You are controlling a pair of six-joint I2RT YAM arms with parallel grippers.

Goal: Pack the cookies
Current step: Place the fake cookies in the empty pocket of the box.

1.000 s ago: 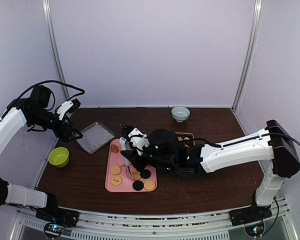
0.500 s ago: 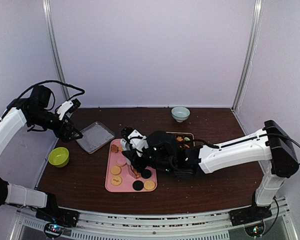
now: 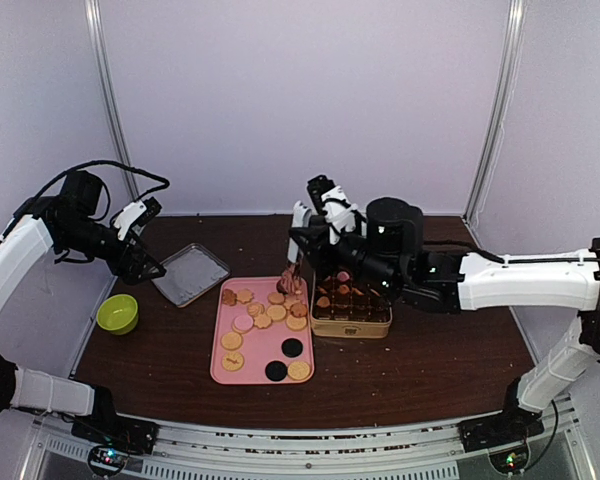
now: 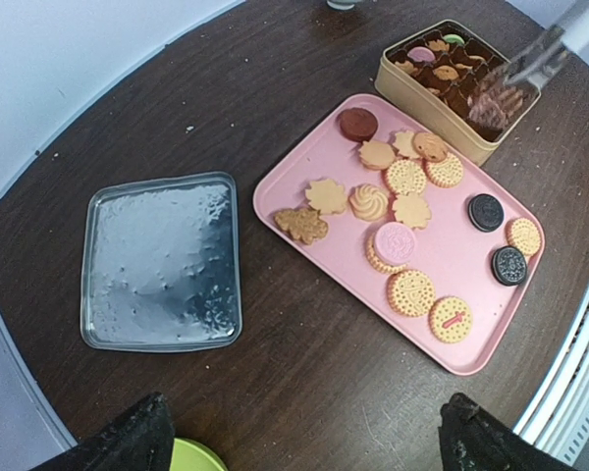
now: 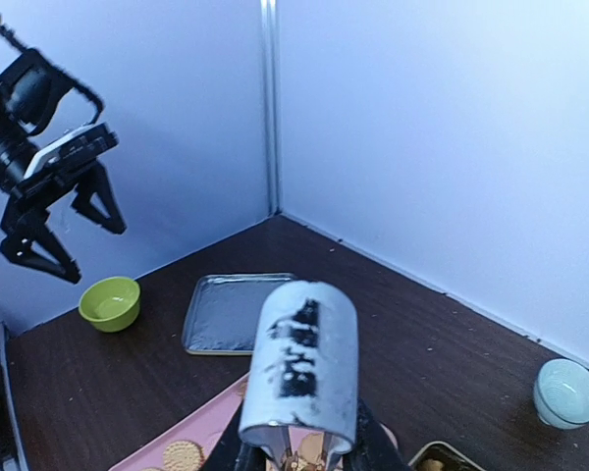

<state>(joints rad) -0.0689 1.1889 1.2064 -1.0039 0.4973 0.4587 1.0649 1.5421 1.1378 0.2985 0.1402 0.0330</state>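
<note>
Several cookies (image 3: 263, 318) lie on a pink tray (image 3: 255, 362), mostly tan, with two black ones and a pink one (image 4: 393, 238). To its right stands a gold tin (image 3: 350, 328) with cookies in its compartments. My right gripper (image 3: 308, 243) is raised over the tray's far right corner, shut on metal tongs (image 4: 530, 61). The tongs pinch a tan cookie (image 3: 287, 285) above the tin's near left edge. In the right wrist view the tongs' white rounded end (image 5: 299, 378) hides the jaws. My left gripper (image 3: 145, 265) hangs open at the far left, above the table, empty.
A silver metal lid (image 3: 190, 272) lies left of the tray, and a green bowl (image 3: 117, 313) sits near the table's left edge. A pale blue bowl (image 5: 567, 392) stands at the back right. White walls close in the table.
My right arm has lifted off the pink tray and swung back and right toward the tin, carrying a cookie in the tongs. The left arm has not moved.
</note>
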